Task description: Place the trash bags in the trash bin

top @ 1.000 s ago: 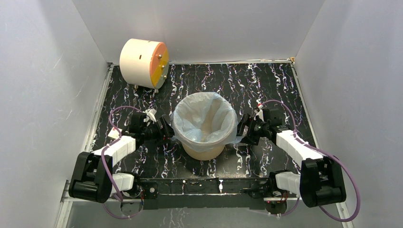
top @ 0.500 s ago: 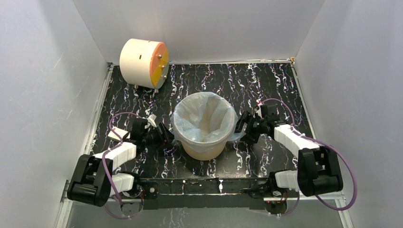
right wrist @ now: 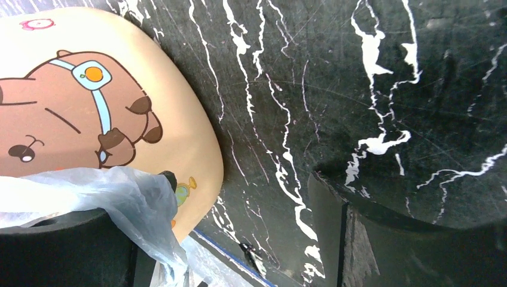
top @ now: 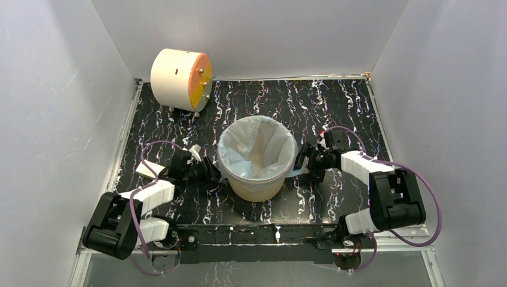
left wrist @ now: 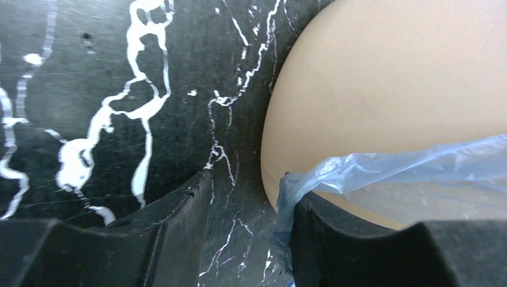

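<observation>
The pale blue trash bag [top: 257,150] lines the tan trash bin [top: 257,191] in the middle of the surface [top: 341,107], its hem turned out over the rim. The left pincer [top: 210,173] sits at the bin's nine o'clock and the right pincer [top: 302,165] at three, both low against the wall and about equally near. Each is released, jaws apart, with a loose flap of hem brushing it but not clamped.

Pale blue trash bag [top: 254,149] lines the upright tan trash bin [top: 257,190].
</observation>
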`<state>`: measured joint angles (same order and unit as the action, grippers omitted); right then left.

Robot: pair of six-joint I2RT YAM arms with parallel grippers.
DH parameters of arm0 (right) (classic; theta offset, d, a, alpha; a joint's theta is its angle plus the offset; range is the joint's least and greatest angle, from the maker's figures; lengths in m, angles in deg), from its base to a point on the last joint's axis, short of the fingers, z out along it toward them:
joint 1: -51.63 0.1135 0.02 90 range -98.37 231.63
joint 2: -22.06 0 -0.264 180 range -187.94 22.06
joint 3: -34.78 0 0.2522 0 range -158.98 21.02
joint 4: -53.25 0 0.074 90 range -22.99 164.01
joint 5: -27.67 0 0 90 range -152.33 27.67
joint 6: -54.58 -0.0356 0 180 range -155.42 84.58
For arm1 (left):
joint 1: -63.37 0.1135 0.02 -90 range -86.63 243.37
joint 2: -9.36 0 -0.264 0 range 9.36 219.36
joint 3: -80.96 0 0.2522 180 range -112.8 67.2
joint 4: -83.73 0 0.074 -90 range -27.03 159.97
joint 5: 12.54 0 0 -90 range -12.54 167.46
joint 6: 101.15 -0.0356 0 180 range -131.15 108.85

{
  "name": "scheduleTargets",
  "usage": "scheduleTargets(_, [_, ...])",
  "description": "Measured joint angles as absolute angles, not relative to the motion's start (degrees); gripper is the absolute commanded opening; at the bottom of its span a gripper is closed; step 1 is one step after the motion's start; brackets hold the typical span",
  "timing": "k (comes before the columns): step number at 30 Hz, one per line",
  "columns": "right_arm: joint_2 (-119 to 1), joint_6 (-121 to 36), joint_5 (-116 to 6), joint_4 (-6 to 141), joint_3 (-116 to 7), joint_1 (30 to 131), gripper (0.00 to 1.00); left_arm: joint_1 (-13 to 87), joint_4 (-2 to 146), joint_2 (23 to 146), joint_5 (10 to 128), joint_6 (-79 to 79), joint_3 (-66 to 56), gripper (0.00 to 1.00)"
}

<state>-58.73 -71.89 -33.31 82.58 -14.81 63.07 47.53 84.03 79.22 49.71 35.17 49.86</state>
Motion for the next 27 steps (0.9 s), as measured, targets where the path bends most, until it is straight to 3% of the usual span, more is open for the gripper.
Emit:
scheduleTargets(14, [-58.8, -69.0, -44.1, 87.1, -19.3, 63.3, 0.9, 41.0, 86.0, 77.8, 57.0, 36.6, 50.9, 0.39])
scheduleTargets(15, [-58.2, -68.6, -44.2, 87.3, -19.3, 63.3, 0.88, 41.0, 85.7, 77.3, 57.6, 36.4, 51.0, 0.39])
scheduleTargets(17, [-57.2, -67.6, -43.2, 87.3, -19.3, 63.3, 0.75, 41.0, 84.9, 76.5, 58.9, 35.9, 51.1, 0.39])
scheduleTargets(23, [-57.9, -65.5, -38.1, 87.6, -19.2, 65.5, 0.61, 41.0, 83.9, 77.0, 59.7, 34.2, 50.3, 0.4])
scheduleTargets(25, [-58.1, -65.7, -37.7, 86.4, -18.1, 67.0, 0.47, 41.0, 83.7, 77.3, 59.6, 33.9, 49.9, 0.41])
scheduleTargets(27, [-58.1, -66.7, -37.1, 84.3, -16.0, 68.0, 0.45, 41.0, 83.4, 77.3, 59.4, 33.6, 49.7, 0.42])
